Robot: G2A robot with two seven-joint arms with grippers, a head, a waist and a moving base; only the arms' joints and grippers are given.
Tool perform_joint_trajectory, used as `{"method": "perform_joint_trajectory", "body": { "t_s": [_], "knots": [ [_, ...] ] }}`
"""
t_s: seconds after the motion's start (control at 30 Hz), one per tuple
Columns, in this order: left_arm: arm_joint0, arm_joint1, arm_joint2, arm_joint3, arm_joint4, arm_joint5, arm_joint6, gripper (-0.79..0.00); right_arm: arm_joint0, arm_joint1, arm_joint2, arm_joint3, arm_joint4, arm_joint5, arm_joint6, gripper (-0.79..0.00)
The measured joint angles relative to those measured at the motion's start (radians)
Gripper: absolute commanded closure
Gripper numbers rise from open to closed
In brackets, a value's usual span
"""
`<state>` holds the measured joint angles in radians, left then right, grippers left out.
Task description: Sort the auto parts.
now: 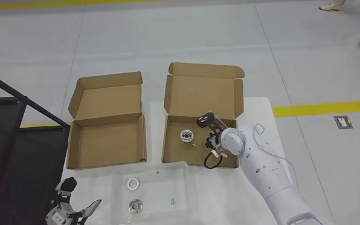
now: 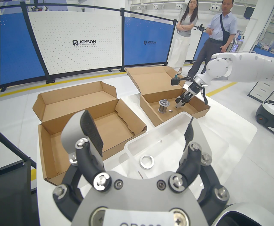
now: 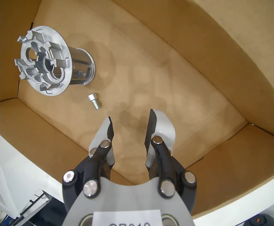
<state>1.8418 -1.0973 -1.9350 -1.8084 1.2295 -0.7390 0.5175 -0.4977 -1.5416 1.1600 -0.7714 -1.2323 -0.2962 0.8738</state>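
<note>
I see the right end effector (image 3: 130, 119) inside the right cardboard box (image 1: 169, 143), fingertips pointing down at the box floor. Its fingers are spread with a clear gap between them, and nothing sits in that gap. A metal hub (image 3: 49, 64) stands on end in the left half of this box with its wide slotted flange facing up. A small bolt (image 3: 94, 101) lies on its side just beside the hub without touching it, between the hub and my right end effector. From the left wrist camera I can see that end effector (image 2: 178, 104) a little to the right of the hub (image 2: 163, 105) and bolt (image 2: 170, 110).

The left end effector (image 2: 138, 119) hangs by the near left corner of the surface (image 1: 256, 118), just left of the clear tray (image 1: 149, 168). Its fingers are spread wide and hold nothing.

The tray lies along the near side of the surface, in front of both boxes. In it I count a pale ring (image 1: 133, 184) toward the left, a flanged metal part (image 1: 134, 206) nearer than the ring, and a tiny screw (image 1: 172, 200) to their right, all apart from one another.

The left cardboard box (image 1: 106, 143) sits beside the right one on the far side of the tray, and both have their lids folded back away from me
</note>
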Motion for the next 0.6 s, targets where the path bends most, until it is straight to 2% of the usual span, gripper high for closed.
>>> {"method": "perform_joint_trajectory", "body": {
  "t_s": [0.2, 0.37, 0.6],
  "knots": [
    [0.000, 0.000, 0.000, 0.000, 0.000, 0.000, 0.000, -0.785, -0.110, 0.031, 0.054, -0.210, -0.008, -0.035, -0.056, -0.348],
    [0.000, 0.000, 0.000, 0.000, 0.000, 0.000, 0.000, -0.785, -0.265, 0.058, 0.102, -0.502, -0.012, -0.072, -0.047, -0.363],
    [0.000, 0.000, 0.000, 0.000, 0.000, 0.000, 0.000, -0.785, -0.447, 0.075, 0.070, -0.844, -0.020, -0.157, -0.047, -0.357]
  ]
}}
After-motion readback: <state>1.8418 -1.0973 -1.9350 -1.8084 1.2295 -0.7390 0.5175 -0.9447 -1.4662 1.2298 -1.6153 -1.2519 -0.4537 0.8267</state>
